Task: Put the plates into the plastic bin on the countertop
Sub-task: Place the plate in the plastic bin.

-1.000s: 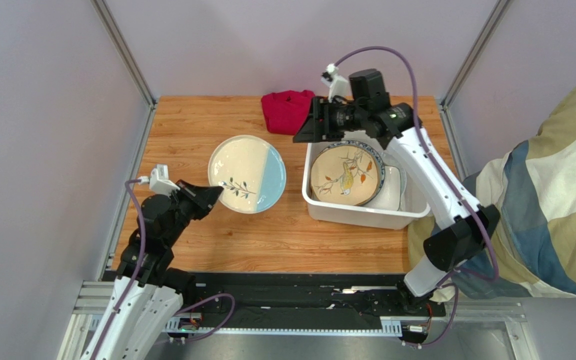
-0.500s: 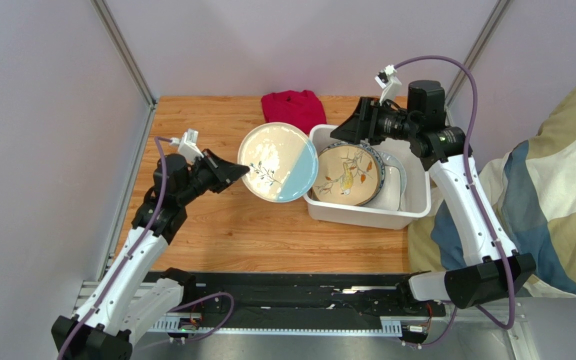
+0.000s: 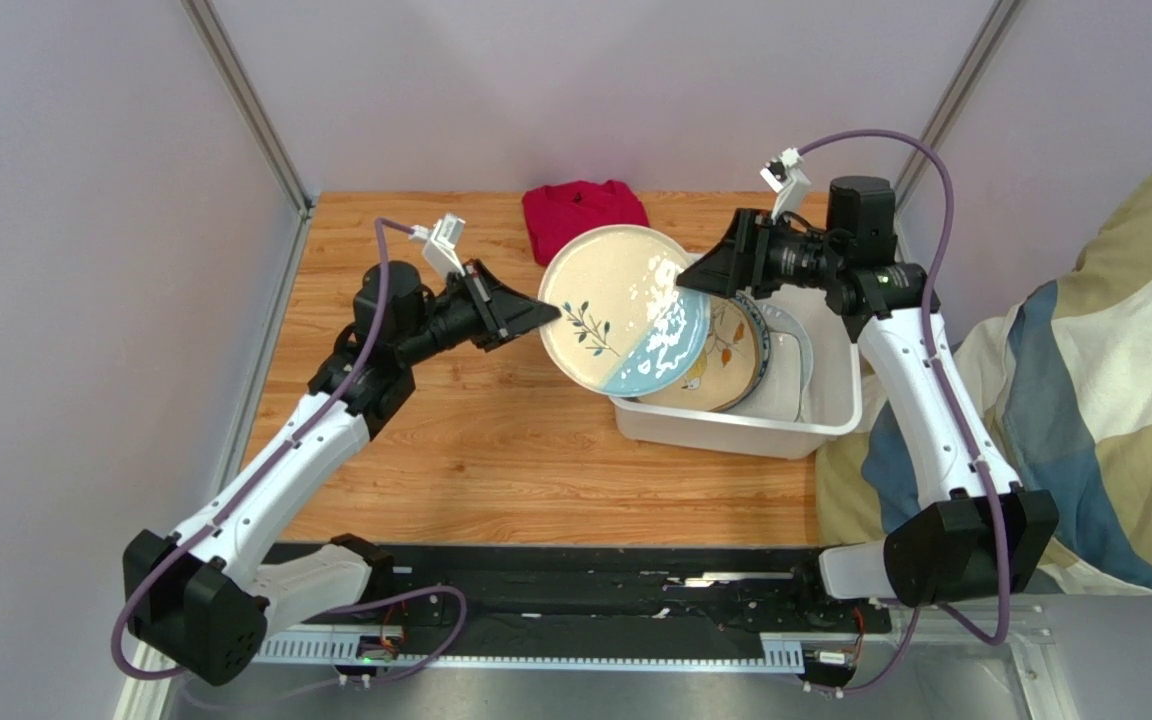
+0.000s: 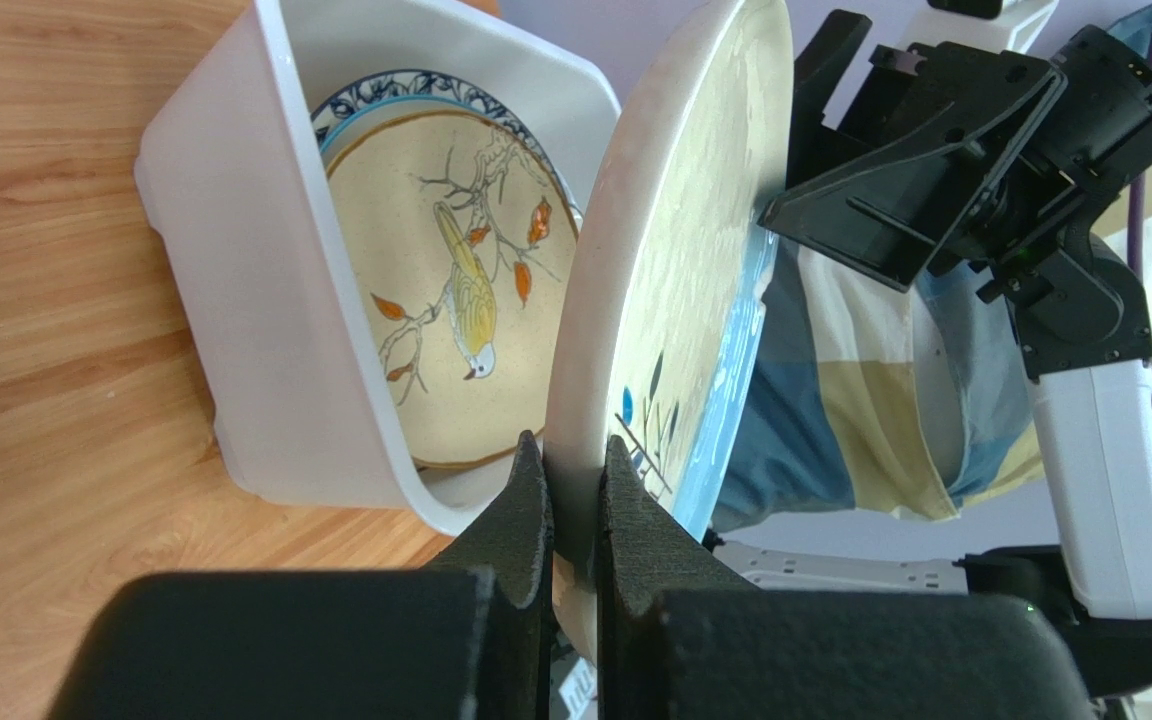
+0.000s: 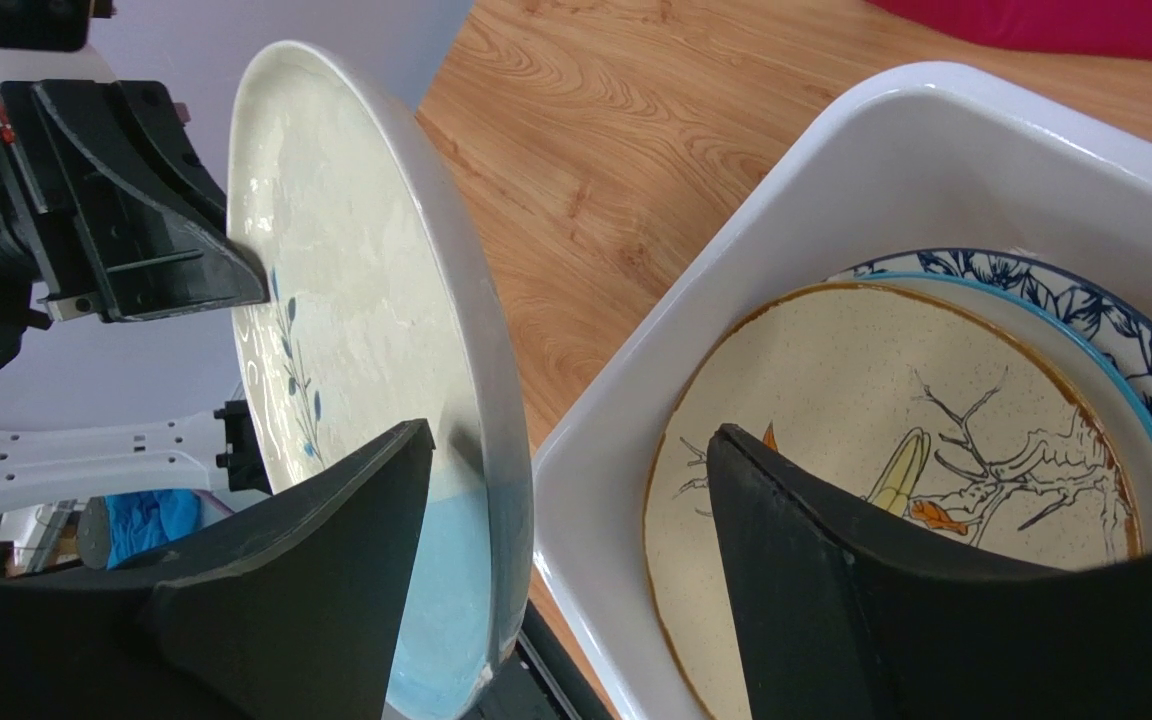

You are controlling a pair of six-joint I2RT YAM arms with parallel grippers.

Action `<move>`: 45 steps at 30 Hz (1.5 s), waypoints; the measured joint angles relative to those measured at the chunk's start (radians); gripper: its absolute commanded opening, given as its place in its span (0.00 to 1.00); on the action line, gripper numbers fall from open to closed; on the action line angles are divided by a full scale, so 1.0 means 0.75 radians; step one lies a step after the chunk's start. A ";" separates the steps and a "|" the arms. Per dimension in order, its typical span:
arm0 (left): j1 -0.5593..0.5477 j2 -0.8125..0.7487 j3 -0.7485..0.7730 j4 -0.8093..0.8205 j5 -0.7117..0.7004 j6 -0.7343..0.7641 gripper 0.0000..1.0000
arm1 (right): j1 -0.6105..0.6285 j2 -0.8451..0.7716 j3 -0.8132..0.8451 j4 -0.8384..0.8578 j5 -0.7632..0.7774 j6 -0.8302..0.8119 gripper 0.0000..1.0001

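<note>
A cream-and-blue plate with a leaf sprig (image 3: 624, 311) hangs tilted in the air over the left edge of the white plastic bin (image 3: 717, 432). My left gripper (image 3: 545, 315) is shut on its left rim, and the left wrist view shows both pads (image 4: 530, 488) pressed on the rim of this plate (image 4: 672, 270). My right gripper (image 3: 684, 278) is open and straddles the opposite rim. In the right wrist view the plate (image 5: 342, 300) has its edge between my right gripper's (image 5: 567, 443) spread fingers. A bird-print plate (image 5: 898, 450) lies in the bin on a blue floral plate (image 5: 1123, 330).
A folded red cloth (image 3: 582, 213) lies at the back of the wood-grain countertop (image 3: 447, 450). A white rectangular plate (image 3: 787, 375) leans in the bin's right part. Grey walls and frame posts enclose the table on both sides, and a patchwork cloth (image 3: 1108, 375) hangs at the right.
My left arm lifted the cream-and-blue plate off the countertop and carried it right, up to the bin. My right gripper swung right off the bin's back left corner and now brackets the plate's rim.
</note>
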 measured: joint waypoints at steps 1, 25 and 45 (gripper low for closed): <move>-0.004 0.011 0.007 0.001 0.005 0.001 0.00 | -0.009 0.000 -0.012 0.016 -0.025 -0.002 0.69; -0.012 0.245 0.257 -0.005 0.009 0.109 1.00 | -0.245 0.046 -0.075 0.057 -0.222 0.115 0.00; 0.397 0.010 0.307 -0.492 -0.110 0.518 1.00 | -0.408 0.140 -0.123 -0.179 -0.012 -0.016 0.00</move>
